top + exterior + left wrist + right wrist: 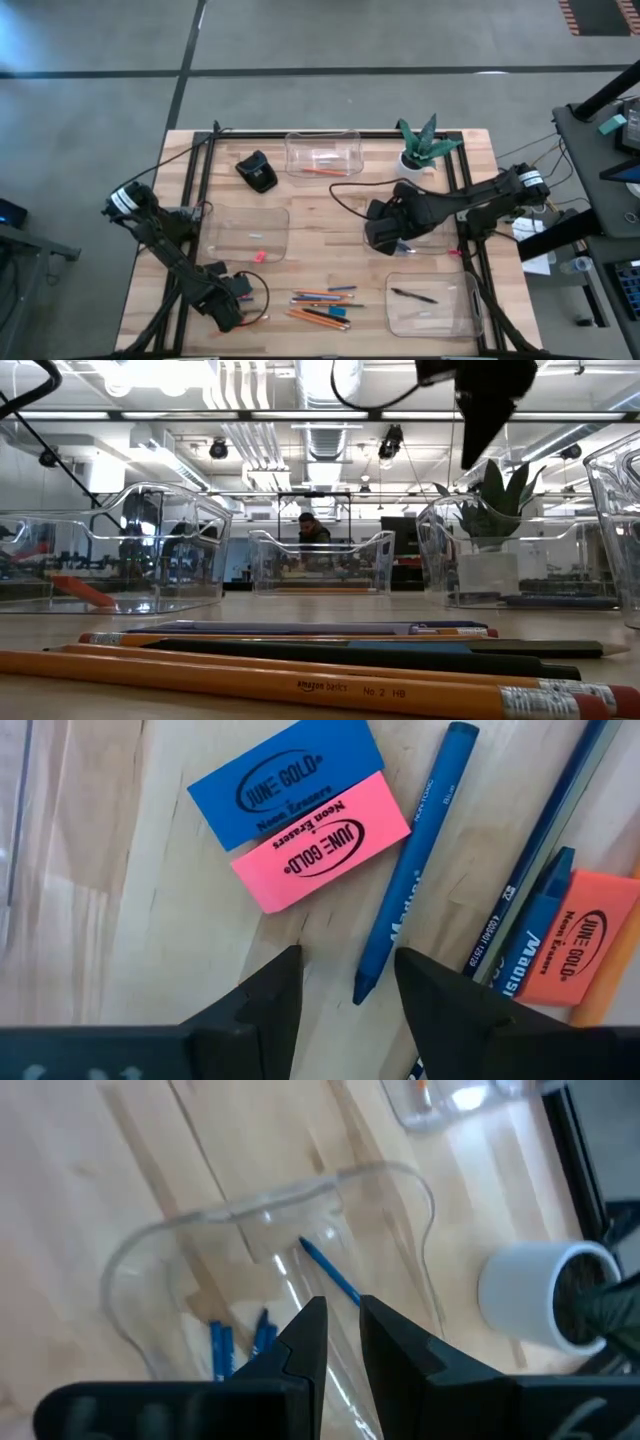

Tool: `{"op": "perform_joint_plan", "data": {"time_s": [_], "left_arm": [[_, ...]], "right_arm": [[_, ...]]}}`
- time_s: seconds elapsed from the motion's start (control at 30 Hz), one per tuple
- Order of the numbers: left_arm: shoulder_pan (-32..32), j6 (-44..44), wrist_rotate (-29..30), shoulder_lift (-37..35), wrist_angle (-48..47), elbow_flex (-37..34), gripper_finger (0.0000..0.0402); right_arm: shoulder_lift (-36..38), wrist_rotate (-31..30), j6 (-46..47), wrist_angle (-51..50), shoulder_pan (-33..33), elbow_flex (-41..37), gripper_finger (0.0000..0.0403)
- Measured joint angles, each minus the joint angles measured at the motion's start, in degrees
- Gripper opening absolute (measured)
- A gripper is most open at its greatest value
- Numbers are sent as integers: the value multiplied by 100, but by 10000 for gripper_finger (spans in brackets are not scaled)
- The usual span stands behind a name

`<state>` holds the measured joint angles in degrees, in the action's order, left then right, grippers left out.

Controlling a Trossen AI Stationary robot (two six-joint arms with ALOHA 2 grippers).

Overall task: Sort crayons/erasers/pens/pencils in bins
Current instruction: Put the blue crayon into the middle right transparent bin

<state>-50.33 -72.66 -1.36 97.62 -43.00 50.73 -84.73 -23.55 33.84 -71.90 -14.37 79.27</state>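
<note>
Wooden tabletop: left gripper (345, 990) low at near-left, fingers apart and empty, blue crayon (417, 860) lying lengthwise just ahead, tip nearly between them; right gripper (340, 1335), nearly closed, probably empty, over the right crayon bin (130, 1250).

Pale wood table (330, 265), planked, matt grain. Clear glossy plastic bins (323, 152), glare on rims. Matt rubbery erasers (320, 840), printed. Blue crayon (415, 860) in matt paper wrap. Orange pencils (250, 678) with lacquered sheen. White pot (535, 1292) smooth, at 1 o'clock. Fingers (265, 1010) matt black plastic.
</note>
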Motion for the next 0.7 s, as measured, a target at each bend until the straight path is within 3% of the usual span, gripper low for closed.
{"op": "perform_joint_plan", "data": {"time_s": [0.33, 0.57, 0.7], "left_arm": [[38, -47, -232, 152, 190, 10, 12], [27, -45, -53, -384, 165, 67, 12], [55, -46, 482, -779, 318, 123, 12]], "right_arm": [[0, -46, -149, 23, 0, 607, 57], [-4, -46, -144, 26, 0, 671, 57], [-4, -41, -130, 29, -64, 671, 60]]}}
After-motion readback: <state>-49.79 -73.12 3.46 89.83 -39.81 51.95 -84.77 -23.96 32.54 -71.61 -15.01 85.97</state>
